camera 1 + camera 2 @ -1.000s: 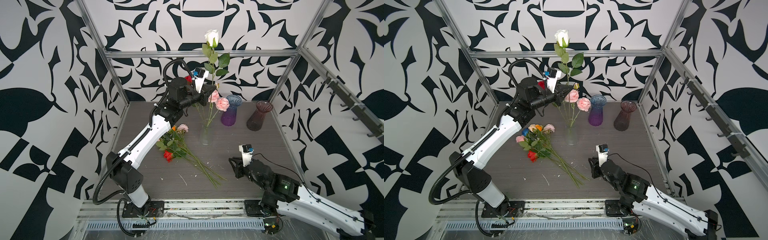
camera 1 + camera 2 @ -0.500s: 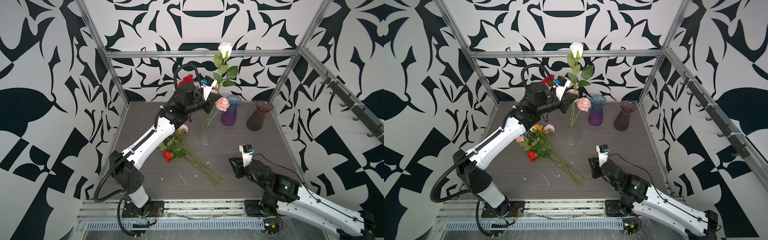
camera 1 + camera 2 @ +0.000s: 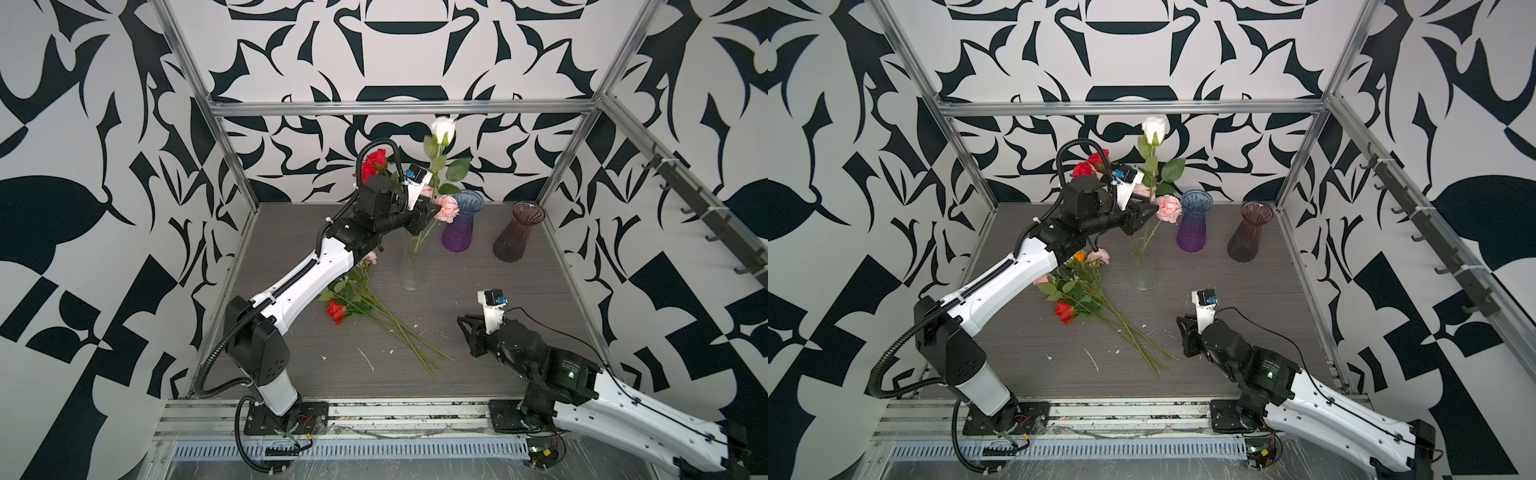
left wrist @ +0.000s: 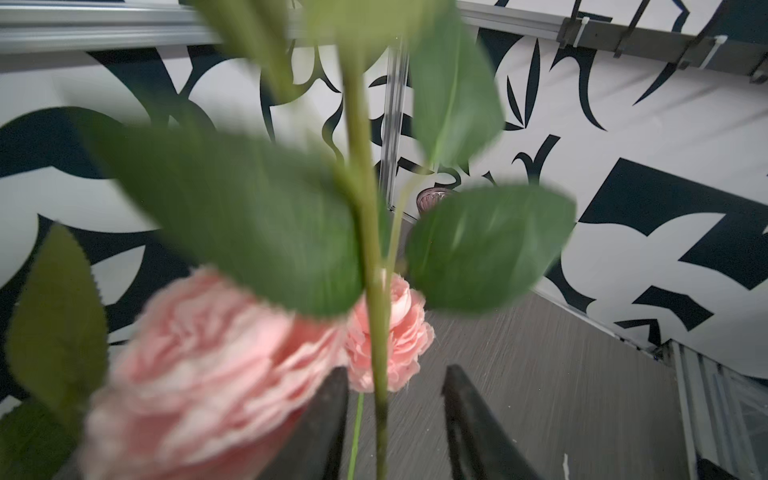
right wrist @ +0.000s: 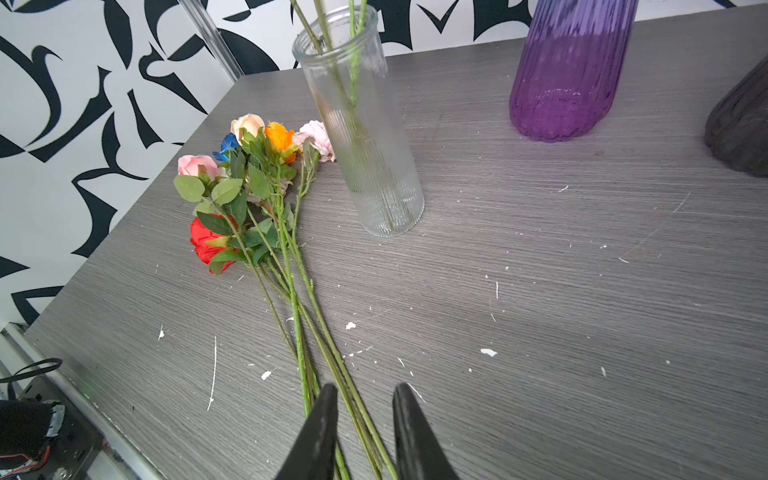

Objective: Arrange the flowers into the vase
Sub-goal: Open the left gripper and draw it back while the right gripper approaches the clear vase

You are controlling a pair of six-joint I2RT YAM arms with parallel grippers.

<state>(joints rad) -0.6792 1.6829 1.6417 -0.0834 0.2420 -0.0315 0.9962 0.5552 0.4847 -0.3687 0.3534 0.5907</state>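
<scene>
The left arm reaches up and across from its base at the front left of the table (image 3: 540,291), forearm rising toward the back and wrist turned level. This puts the left gripper (image 3: 432,211) above the clear ribbed glass vase (image 3: 411,270). In the left wrist view its 2 black fingers (image 4: 328,415) stand spread, and the white rose's stem (image 4: 370,208) passes between them, close to 1 finger and pinched by neither.

The white rose (image 3: 1153,126) stands tall in the clear vase, bloom well above the arm, stem leaning slightly. 2 ruffled pink blooms (image 3: 1169,207) sit just beside the gripper's tip, their thin stems running down into the same vase. A red rose (image 3: 374,162) shows behind the arm's wrist; where its stem ends is hidden.

The remaining flowers (image 5: 249,187) lie in a bunch on the table, just left of the vase in both top views: red, orange, peach, pink and blue heads, with stems fanning toward the front.

The right arm lies low along the front right, elbow folded. The right gripper (image 5: 361,390) hovers over the stem ends, its fingers parted and holding nothing.

A purple vase (image 3: 459,232) and a dark smoky vase (image 3: 517,237) stand at the back right.
</scene>
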